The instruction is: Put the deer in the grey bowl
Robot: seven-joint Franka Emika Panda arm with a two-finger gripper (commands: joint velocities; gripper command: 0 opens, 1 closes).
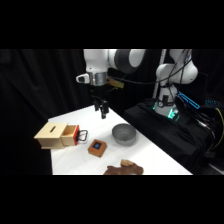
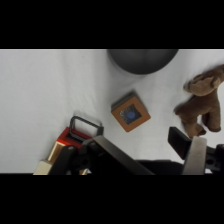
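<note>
- Black drapes are hanging behind a white table (image 1: pixel 155 155), with the arm's base sitting at the upper right.
- Hand (image 1: pixel 103 111) is hanging high over the table's far part, touching nothing and carrying nothing.
- Hand is standing wide open; side view shows only a dark tip, wrist view shows both fingers wide apart at the bottom edge.
- Deer (image 1: pixel 124 169) is lying flat on the table at the near edge, partly cut off by the lower band in the side view.
- In the wrist view the deer (image 2: pixel 202 102) is showing at the right edge, limbs sprawling, clear of the hand.
- Bowl (image 1: pixel 124 134) is sitting upright on the table, apart from the deer, nothing showing inside it.
- Wrist view is cutting the bowl (image 2: pixel 142 60) off at the top.
- Block (image 1: pixel 97 147), orange-brown with a blue top, is sitting between box and bowl, touching neither.
- Box (image 1: pixel 56 135) is standing at the table's left corner, red front with a black handle facing the block.
</note>
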